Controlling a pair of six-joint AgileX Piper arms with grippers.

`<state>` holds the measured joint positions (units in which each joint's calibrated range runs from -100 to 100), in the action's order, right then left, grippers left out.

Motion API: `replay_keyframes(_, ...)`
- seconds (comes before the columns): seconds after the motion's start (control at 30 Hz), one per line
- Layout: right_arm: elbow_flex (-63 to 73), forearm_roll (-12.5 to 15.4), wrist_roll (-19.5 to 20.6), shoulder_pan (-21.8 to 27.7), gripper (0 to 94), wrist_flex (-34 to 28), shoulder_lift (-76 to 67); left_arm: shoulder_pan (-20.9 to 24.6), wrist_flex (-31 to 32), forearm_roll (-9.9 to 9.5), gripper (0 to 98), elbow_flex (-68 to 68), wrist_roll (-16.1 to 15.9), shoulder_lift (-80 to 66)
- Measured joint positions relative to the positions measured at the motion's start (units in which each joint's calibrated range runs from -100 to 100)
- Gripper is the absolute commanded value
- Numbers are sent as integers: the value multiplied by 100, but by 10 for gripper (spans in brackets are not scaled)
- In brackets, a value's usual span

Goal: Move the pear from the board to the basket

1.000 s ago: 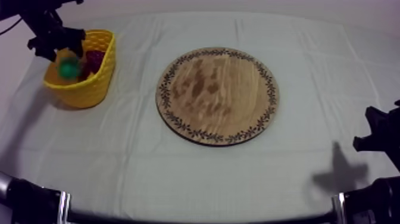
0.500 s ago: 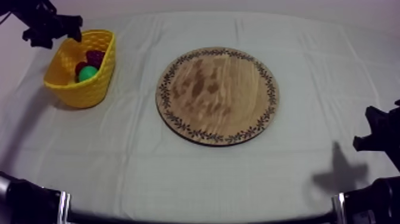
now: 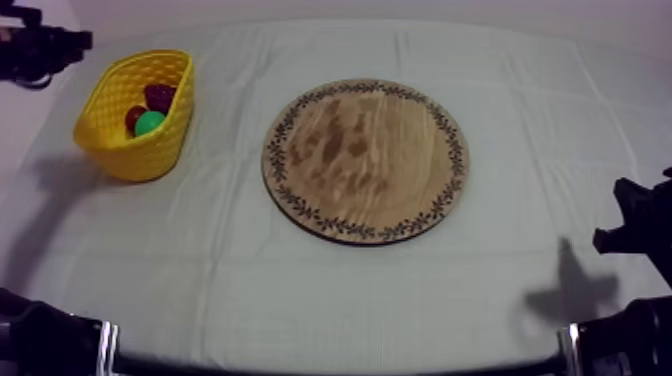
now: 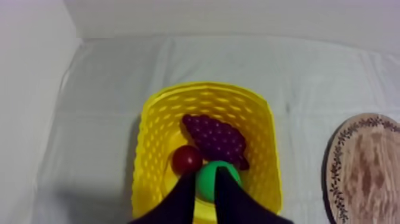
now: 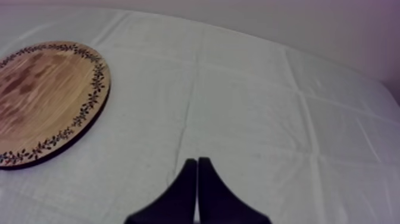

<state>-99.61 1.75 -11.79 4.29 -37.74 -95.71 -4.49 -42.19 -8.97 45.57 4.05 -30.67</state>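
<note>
The pear [image 4: 207, 179] is seen inside the yellow basket [image 3: 128, 155] at the desk's far left corner, against the grapes [image 4: 214, 138] and a small red fruit [image 4: 186, 159]. The left fingers [image 4: 178, 202] are nearly shut, still closing, near the basket. The right fingers [image 5: 184, 190] are clenched together on nothing at the desk's right edge.

Colours: basket [image 4: 262, 149] yellow, lattice-weave walls. pear [image 4: 207, 176] green. grapes [image 4: 214, 137] dark purple. small red fruit [image 4: 186, 159] deep red. board [image 3: 365, 160] light brown with darker blotches; rim motif dark, probably leaf sprigs. cloth [image 3: 300, 290] plain grey-white.
</note>
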Motion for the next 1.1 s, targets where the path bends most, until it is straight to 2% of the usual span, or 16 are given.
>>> replay_keyframes(0.23, 0, 0, 0, 0, 5, 0, 0, 95, 765, 178, 4, 1696, -354, -2188)
replay_keyframes(0.53, 0, 0, 0, 0, 5, 3, 0, 103, 860, 249, 0, 3865, -405, -4987)
replay_keyframes(0.67, 0, 0, 0, 0, 5, 3, 0, 159, 864, 347, 0, 4563, -515, -5916)
replay_keyframes(0.77, 0, 0, 0, 0, 5, 3, 0, 204, 1033, 417, 0, 4970, -591, -6440)
replay_keyframes(0.97, 0, 0, 0, 0, 5, 3, 0, 324, 1258, 697, 0, 5396, -744, -6881)
replay_keyframes(1.1, 0, 0, 0, 0, 5, 3, 0, 324, 1304, 725, 0, 5429, -681, -6902)
